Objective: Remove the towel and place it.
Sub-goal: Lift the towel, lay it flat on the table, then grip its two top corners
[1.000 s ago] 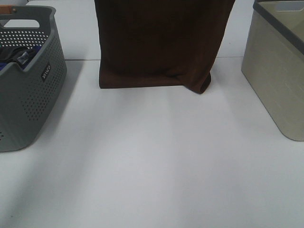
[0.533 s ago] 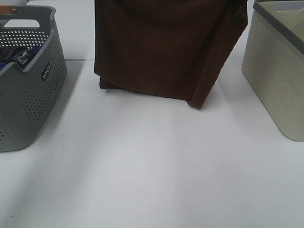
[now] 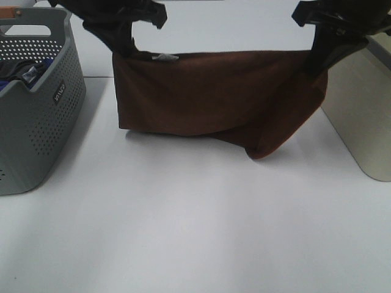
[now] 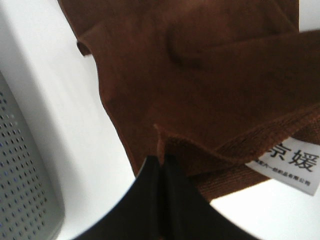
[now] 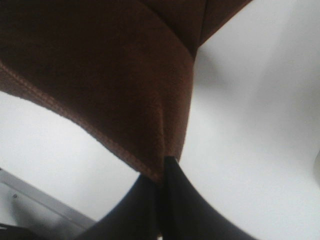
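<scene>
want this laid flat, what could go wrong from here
The towel has its lower corner near the bin bunched on the table, so lowering may leave it folded. The left gripper and right gripper each pinch only a thin bit of hem; a corner might slip. The right gripper sits close to the bin and could bump it.

Grey perforated basket (image 3: 43, 122) holding blue and black items (image 3: 21, 72), left on white table (image 3: 195, 232); beige bin (image 3: 366, 122) at right edge.

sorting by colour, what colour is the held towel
The towel is plain dark brown, clearest in the exterior high view.
</scene>
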